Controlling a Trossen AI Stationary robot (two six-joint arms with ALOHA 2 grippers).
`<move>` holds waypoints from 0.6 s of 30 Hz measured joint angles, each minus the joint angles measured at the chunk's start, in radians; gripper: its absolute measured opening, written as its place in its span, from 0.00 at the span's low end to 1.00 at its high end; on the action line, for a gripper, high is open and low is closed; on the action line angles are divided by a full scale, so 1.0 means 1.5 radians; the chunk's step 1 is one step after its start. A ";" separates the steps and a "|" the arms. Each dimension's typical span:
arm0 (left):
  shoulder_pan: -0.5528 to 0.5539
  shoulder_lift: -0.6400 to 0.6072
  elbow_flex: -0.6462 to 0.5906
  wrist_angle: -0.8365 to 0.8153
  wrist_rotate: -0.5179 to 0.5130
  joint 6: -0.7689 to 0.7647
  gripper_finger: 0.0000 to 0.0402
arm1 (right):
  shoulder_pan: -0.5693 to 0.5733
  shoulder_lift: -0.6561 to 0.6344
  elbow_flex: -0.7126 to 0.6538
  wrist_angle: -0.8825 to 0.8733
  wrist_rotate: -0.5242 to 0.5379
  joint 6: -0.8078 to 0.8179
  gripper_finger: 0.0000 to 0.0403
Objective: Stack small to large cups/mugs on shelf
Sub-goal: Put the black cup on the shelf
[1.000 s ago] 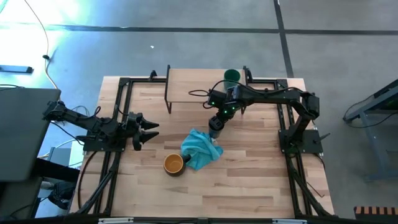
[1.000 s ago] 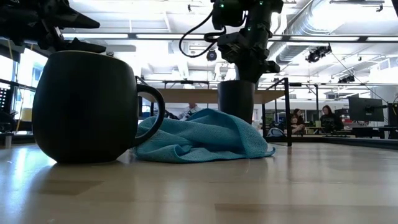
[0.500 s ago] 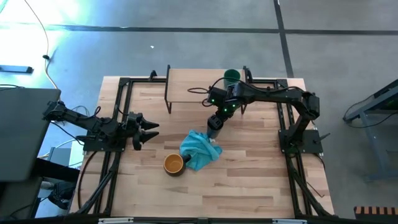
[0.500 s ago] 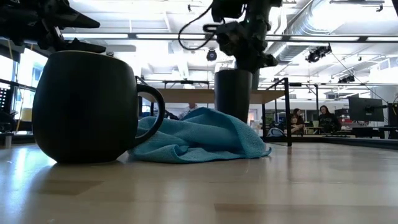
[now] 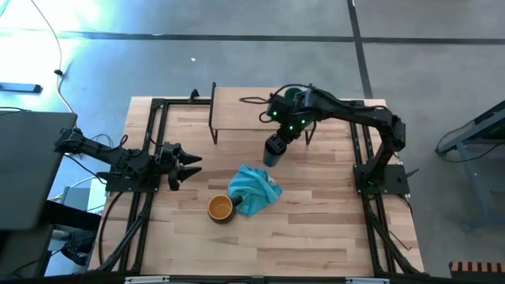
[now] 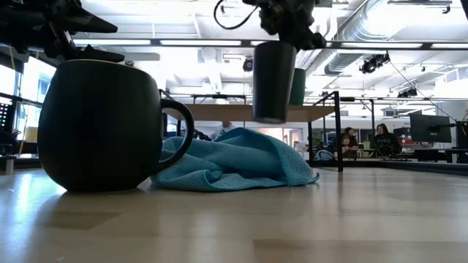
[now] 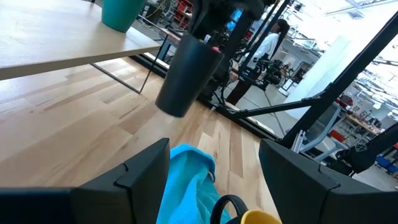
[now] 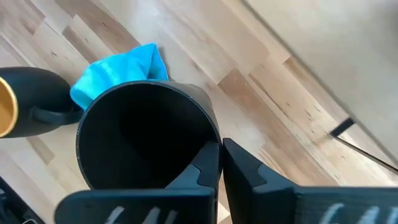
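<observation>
My right gripper (image 5: 279, 139) is shut on the black cup (image 6: 272, 80), which hangs in the air over the table just in front of the shelf (image 5: 245, 110). A green cup (image 5: 293, 96) stands on the shelf's right end. The dark mug (image 5: 221, 208) with its yellow inside stands on the table beside the teal cloth (image 5: 254, 189). My left gripper (image 5: 197, 167) waits open at the table's left, pointing level toward the cloth. My right gripper holds the black cup by its rim (image 8: 216, 144), one finger (image 8: 202, 173) inside the cup and the other (image 8: 252, 174) outside. The fingers come steeply from above. The cup hangs below them, mouth up and slightly tilted, clear of the table and the cloth.
The shelf's thin black legs (image 5: 214, 126) stand on the table at its far side. Black frame rails (image 5: 150, 158) run along the table's left and right edges. The crumpled cloth lies below and in front of the hanging cup, touching the mug's handle side.
My right gripper has gone up with the black cup, which stood behind the cloth on the table and now hangs clear above it. The cup has tipped a little. The cloth, the mug and the green cup have stayed where they were.
</observation>
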 joint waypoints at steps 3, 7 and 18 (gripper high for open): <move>0.000 0.000 0.000 0.000 0.000 0.000 0.59 | -0.002 0.000 0.037 -0.030 0.002 -0.001 0.00; 0.000 0.000 0.000 0.000 0.000 0.000 0.59 | -0.005 -0.001 0.084 -0.064 0.001 -0.005 0.00; 0.000 0.000 0.000 0.000 0.000 0.002 0.59 | -0.029 -0.001 0.198 -0.150 0.001 -0.018 0.00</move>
